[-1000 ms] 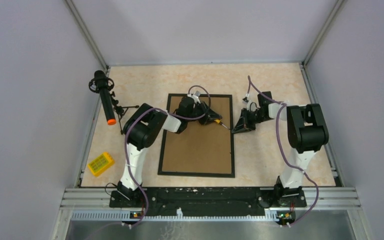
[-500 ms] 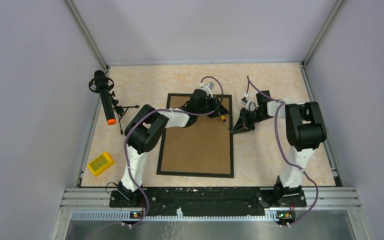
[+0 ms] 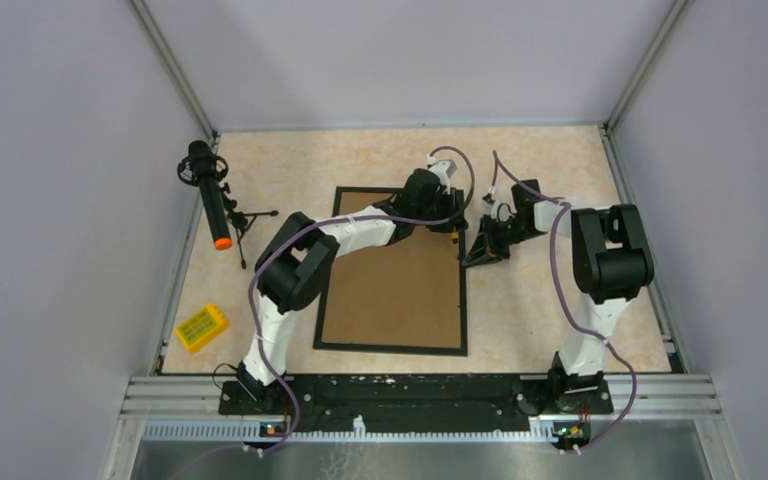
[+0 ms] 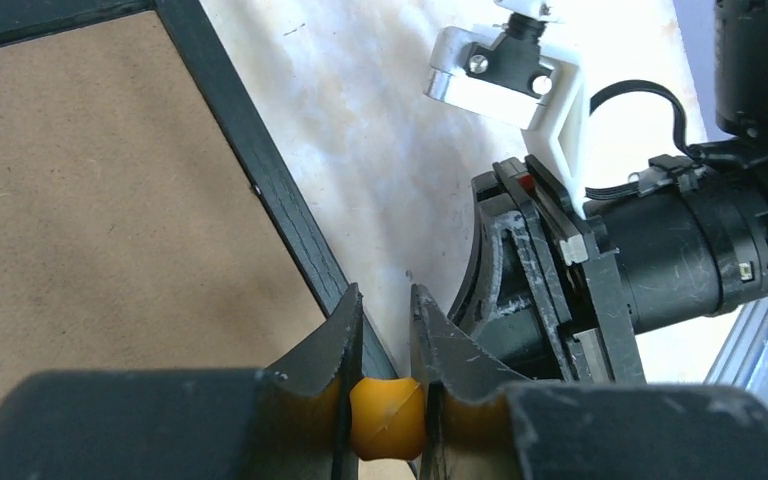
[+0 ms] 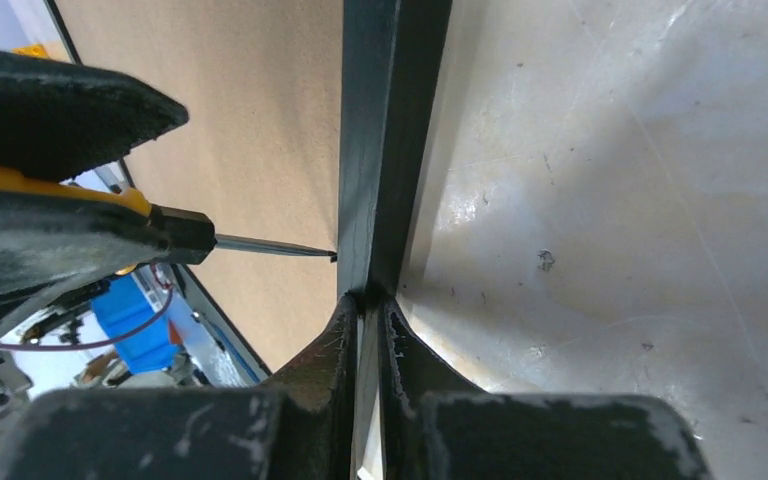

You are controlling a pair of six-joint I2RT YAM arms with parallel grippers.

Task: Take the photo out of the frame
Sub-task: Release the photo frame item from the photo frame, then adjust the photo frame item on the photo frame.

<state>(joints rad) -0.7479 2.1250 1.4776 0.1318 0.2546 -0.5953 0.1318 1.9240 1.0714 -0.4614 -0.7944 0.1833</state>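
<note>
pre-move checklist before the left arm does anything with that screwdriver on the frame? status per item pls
1. Tool grip: left gripper fingers shut on the yellow-handled screwdriver: ok.
2. Tip placement: screwdriver tip at the inner edge of the thin black rectangular frame, right border: ok.
3. Bracing: right gripper fingers nearly shut, tips at that border. Whether they press it: cannot tell.
4. Brown fibreboard back released: not ok, it lies flat in the frame.
5. Retaining tabs: cannot tell, only one visible.
6. Photo reachable: not ok, it is hidden and the frame lies back up.
</note>
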